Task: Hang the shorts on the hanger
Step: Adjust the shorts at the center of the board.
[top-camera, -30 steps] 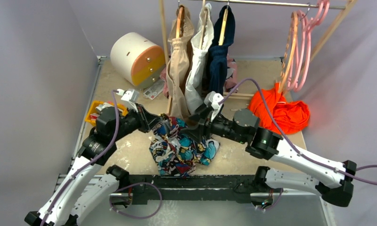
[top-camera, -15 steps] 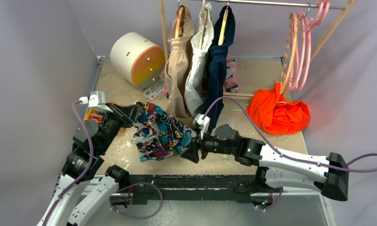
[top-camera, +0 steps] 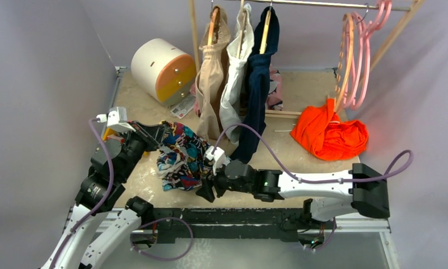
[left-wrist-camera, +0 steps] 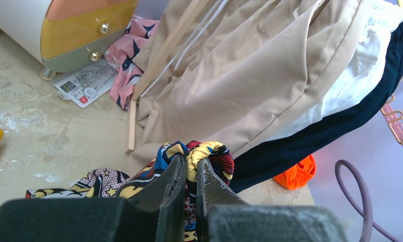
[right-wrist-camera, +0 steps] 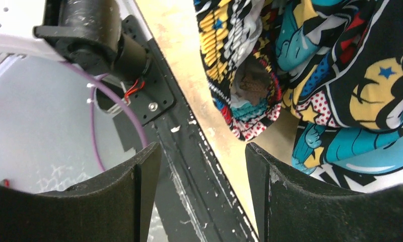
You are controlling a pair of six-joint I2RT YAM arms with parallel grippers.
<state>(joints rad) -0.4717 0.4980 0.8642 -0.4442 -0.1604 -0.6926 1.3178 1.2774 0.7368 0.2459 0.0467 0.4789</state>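
Clenched on a bunched fold of the shorts [top-camera: 181, 157], my left claw [top-camera: 156, 133] sits left of centre in the overhead view. Its own camera shows the two black fingers nearly together low in the frame, with yellow, red and blue print squeezed up between the tips [left-wrist-camera: 190, 164]. From that pinch the shorts [left-wrist-camera: 212, 154] hang in a crumpled bundle whose lower part rests on the table [top-camera: 300, 89], just below the middle of the overhead frame.

My other claw, the right one [top-camera: 203, 190], is released. It lies low at the bottom centre of the overhead view, at the near hem of the shorts by the table's front edge. Its camera shows the fingers standing wide apart [right-wrist-camera: 202, 149] with nothing between them. The comic print [right-wrist-camera: 340, 75] fills the upper right of that frame, with a rolled opening of cloth above the gap. I cannot tell whether a fingertip touches the cloth.

At the upper right of the overhead frame the hanger [top-camera: 343, 64] hangs by its hook from the rail [top-camera: 322, 4], just beside the pink hangers [top-camera: 368, 56] and well apart from the shorts. An orange garment [top-camera: 329, 134] lies heaped on the table below it. Beige [top-camera: 211, 78], white [top-camera: 236, 73] and navy [top-camera: 259, 73] clothes hang at upper centre.
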